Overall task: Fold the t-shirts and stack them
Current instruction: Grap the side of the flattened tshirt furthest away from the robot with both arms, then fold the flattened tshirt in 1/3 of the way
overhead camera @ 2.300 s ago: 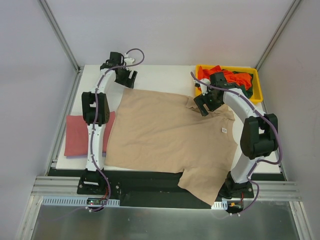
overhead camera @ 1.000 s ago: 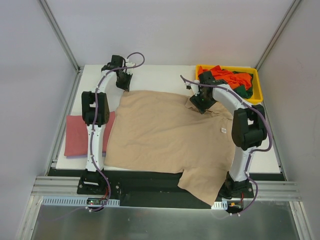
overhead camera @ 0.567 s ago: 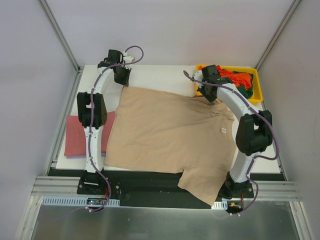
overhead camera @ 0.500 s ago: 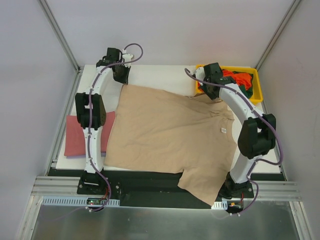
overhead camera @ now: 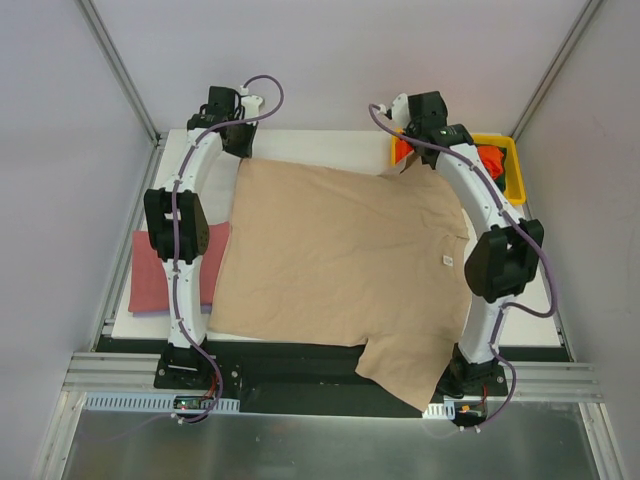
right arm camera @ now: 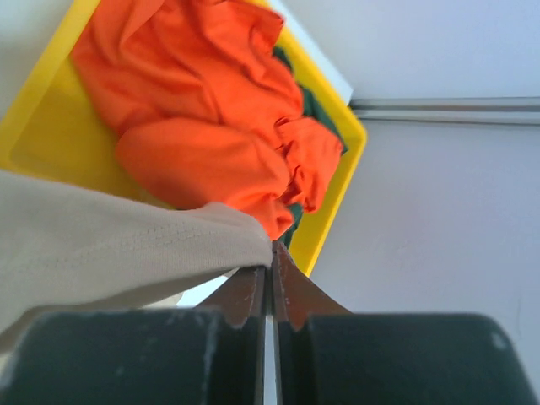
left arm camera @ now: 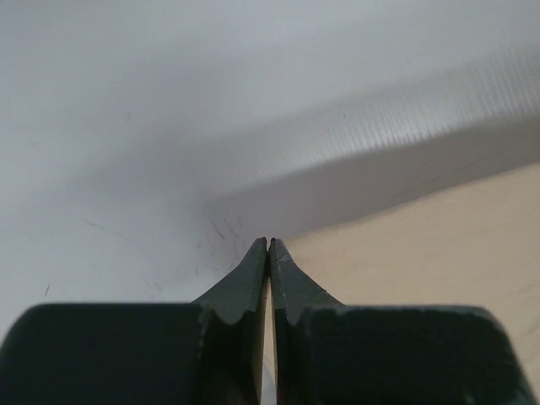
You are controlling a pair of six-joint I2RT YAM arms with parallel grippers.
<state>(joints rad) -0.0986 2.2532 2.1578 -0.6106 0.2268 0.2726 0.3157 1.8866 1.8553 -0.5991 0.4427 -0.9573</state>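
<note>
Presently the tan t-shirt (overhead camera: 340, 260) lies spread on the counter (overhead camera: 320, 145). At its far-left corner the left tool (left arm camera: 268, 245) is pinched together, apparently on the hem; the right tool (right arm camera: 272, 246) is clamped on a far-right fold beside the yellow tray (right arm camera: 333, 202). Recommend equal, level tension at both corners: soft matte knit, creases readily

Tan t-shirt (right arm camera: 101, 245) looks like soft matt knit cloth, fine weave. Orange t-shirt (right arm camera: 194, 110) is the same matt cloth. Yellow tray (right arm camera: 51, 126) is smooth, slightly glossy plastic. White counter (left arm camera: 126, 194) is matt and faintly scuffed.
</note>
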